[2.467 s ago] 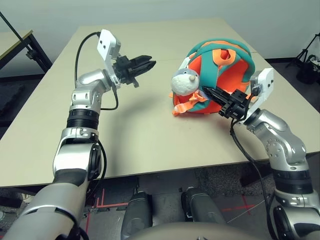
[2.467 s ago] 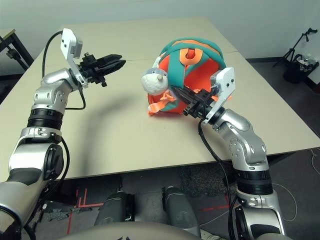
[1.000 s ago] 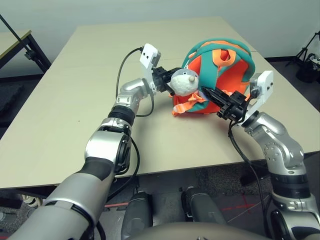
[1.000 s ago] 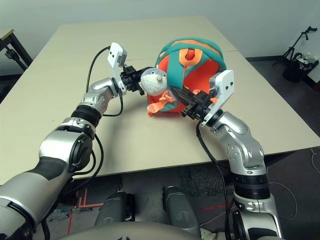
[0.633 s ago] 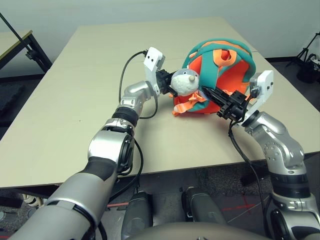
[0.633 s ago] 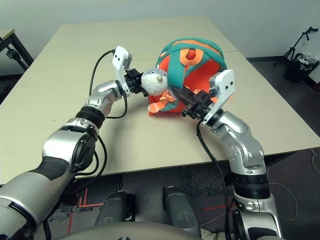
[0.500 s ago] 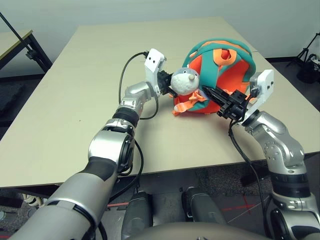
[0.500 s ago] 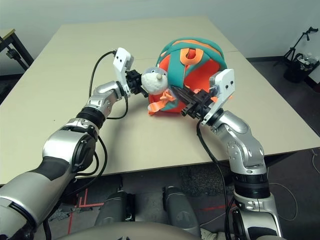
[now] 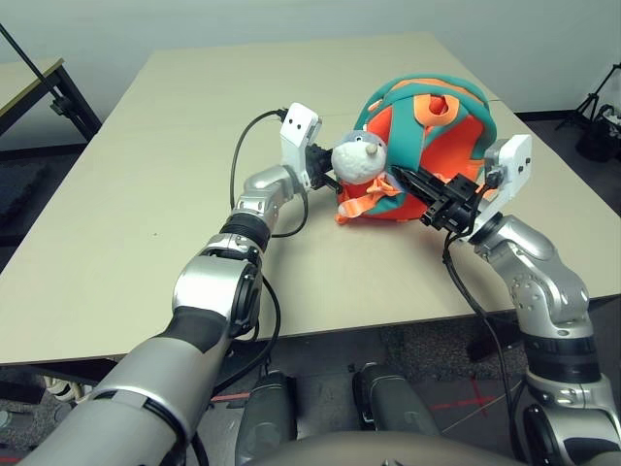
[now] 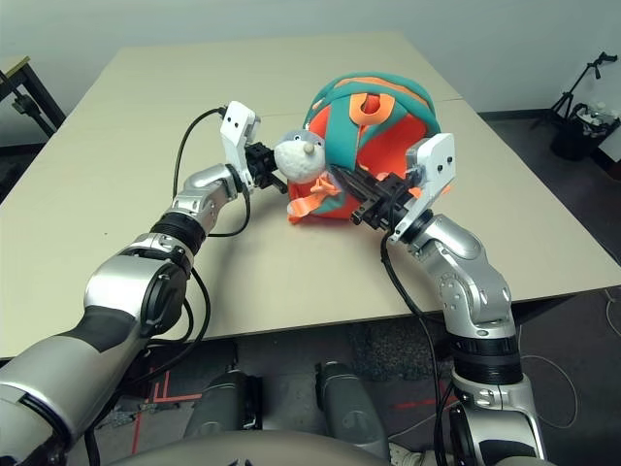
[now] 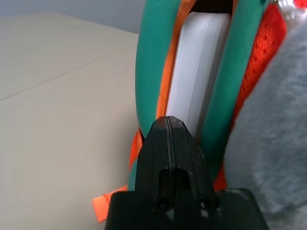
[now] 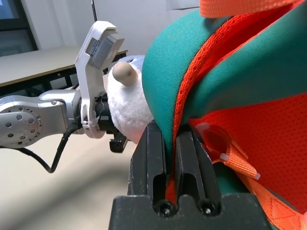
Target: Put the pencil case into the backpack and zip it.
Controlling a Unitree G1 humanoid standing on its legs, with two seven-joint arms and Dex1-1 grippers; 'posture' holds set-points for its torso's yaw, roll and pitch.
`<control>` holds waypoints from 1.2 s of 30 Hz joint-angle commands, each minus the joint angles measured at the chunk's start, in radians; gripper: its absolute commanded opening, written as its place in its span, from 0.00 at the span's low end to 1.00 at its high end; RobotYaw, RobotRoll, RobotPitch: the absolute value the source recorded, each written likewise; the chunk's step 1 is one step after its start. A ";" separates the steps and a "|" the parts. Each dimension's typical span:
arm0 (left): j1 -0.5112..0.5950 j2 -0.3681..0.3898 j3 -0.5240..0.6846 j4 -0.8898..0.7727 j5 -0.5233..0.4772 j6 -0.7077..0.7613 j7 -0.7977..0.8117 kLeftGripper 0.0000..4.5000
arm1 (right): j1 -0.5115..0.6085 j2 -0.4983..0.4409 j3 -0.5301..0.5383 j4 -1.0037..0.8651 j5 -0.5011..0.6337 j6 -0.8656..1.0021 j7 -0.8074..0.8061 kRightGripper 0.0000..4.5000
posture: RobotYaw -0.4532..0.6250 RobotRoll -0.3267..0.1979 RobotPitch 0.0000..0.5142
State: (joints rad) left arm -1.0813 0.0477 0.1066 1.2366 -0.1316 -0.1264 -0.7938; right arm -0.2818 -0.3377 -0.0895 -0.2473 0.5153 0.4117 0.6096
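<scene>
1. Left eye view: orange backpack (image 9: 427, 146) with teal trim standing on a beige tabletop (image 9: 146, 194), grey-white plush head (image 9: 360, 157) hanging at its front.
2. Left claw (image 9: 328, 175) reaching in level from the robot's left, tucked behind the plush head against the backpack's side.
3. Left wrist view: left claw fingers pressed together, nothing between them, tip right at a gap between two teal edges.
4. Inside that gap, white pencil case (image 11: 199, 76) standing on edge, partly within the backpack, gap unzipped.
5. Right claw (image 9: 412, 181) at the backpack's front, on the robot's right.
6. Right wrist view: right claw clamped on a fold of the backpack's teal and orange edge, orange mesh just beside it.
</scene>
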 commanded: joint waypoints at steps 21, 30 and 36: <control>-0.014 0.211 0.072 -0.107 -0.048 0.030 -0.129 0.45 | -0.008 0.004 0.035 -0.013 0.003 -0.026 0.026 0.00 | 0.20 0.62 0.03; 0.112 0.348 0.067 -0.518 -0.159 0.271 -0.247 0.99 | -0.046 0.000 0.047 0.041 0.002 -0.032 0.067 0.00 | 0.25 0.62 0.04; 0.233 0.394 -0.005 -0.861 -0.254 0.542 -0.337 0.99 | -0.055 0.002 0.056 0.059 -0.002 -0.036 0.082 0.00 | 0.27 0.62 0.03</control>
State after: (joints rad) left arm -0.8634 0.4290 0.1338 0.4493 -0.3572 0.3477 -1.1046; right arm -0.3209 -0.3416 -0.0616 -0.1900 0.5098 0.3895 0.6587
